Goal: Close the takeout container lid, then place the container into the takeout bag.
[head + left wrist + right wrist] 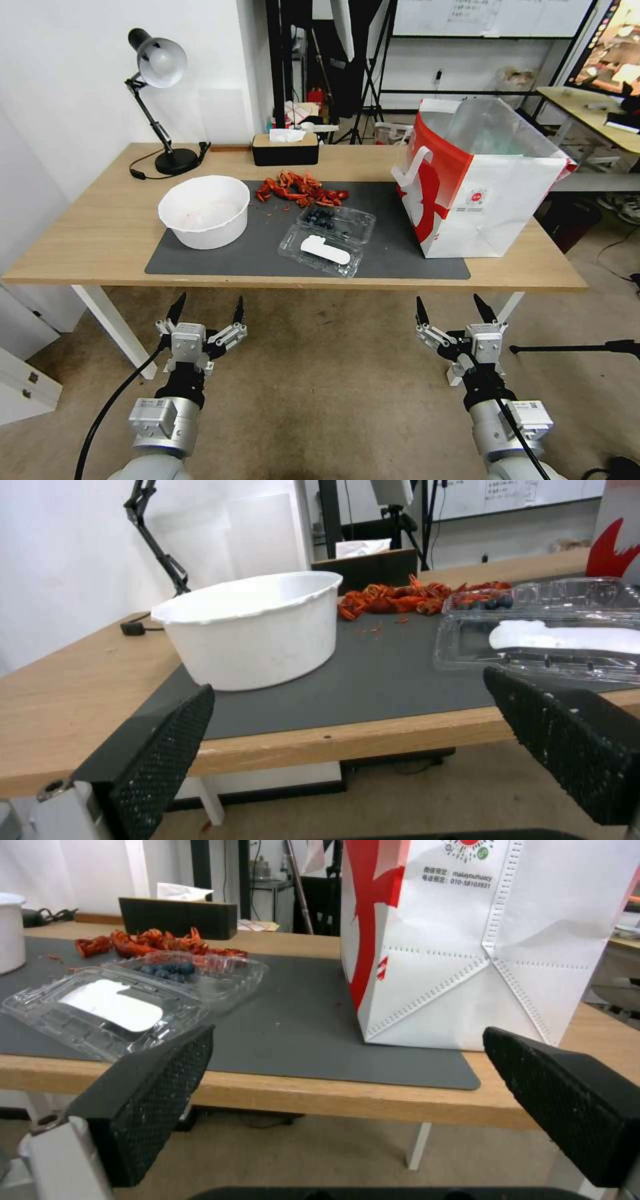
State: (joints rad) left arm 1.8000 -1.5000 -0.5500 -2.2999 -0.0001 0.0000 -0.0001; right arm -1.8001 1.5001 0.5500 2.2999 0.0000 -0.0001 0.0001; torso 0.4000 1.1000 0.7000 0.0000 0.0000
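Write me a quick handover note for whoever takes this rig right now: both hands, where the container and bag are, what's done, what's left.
Left hand: open, holding nothing, below the near table edge, in front of the white bowl.
Right hand: open, holding nothing, below the near table edge, in front of the takeout bag.
Takeout container: on the dark mat, open, blueberries inside. Its lid lies flat toward the robot, sticker showing.
Takeout bag: upright, mouth open, to the container's right.
Done: nothing.
Left: close the lid, then place the container in the bag.
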